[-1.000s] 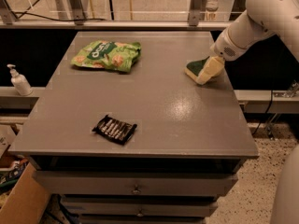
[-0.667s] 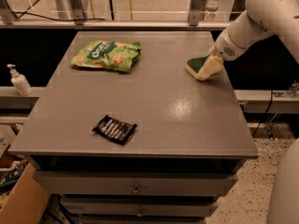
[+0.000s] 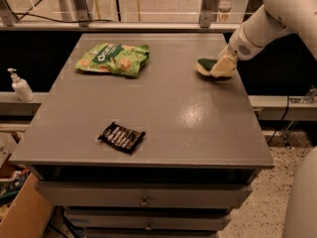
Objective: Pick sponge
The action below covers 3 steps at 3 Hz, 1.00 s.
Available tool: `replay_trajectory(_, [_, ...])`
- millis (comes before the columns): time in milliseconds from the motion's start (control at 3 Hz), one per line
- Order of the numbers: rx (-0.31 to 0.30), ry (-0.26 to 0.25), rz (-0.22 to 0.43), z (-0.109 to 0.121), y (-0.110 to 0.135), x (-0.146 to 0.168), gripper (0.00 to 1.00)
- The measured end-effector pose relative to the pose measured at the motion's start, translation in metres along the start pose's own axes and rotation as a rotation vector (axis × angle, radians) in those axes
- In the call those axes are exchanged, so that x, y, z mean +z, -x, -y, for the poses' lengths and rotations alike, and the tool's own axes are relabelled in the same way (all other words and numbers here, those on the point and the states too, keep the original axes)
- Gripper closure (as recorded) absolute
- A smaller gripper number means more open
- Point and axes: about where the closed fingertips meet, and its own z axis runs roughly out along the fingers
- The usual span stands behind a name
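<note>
The sponge point(image 3: 204, 65), dark green on top with a pale yellow edge, is near the table's far right edge. My gripper point(image 3: 221, 67), with pale yellow foam pads, comes in from the upper right on the white arm and is shut on the sponge's right side. The sponge's right half is hidden behind the pads. It sits at or just above the grey tabletop point(image 3: 163, 108); I cannot tell whether it touches the surface.
A green snack bag point(image 3: 113, 59) lies at the far left of the table. A black packet point(image 3: 122, 137) lies near the front left. A white pump bottle point(image 3: 20, 86) stands on a ledge to the left. Drawers point(image 3: 143, 195) are below the tabletop.
The gripper and the sponge have moved together a little toward the far side of the table. The bag and the black packet have not moved.
</note>
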Motion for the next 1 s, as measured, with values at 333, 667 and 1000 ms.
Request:
replay_trajectory(333, [-0.014,-0.005,0.044,-0.003,0.015,-0.021,1.00])
replay_trajectory(667, [-0.032,0.018,0.110,-0.016,0.036,-0.048,1.00])
replay_trajectory(1000, [-0.055,0.054,0.182,-0.033,0.057,-0.074,1.00])
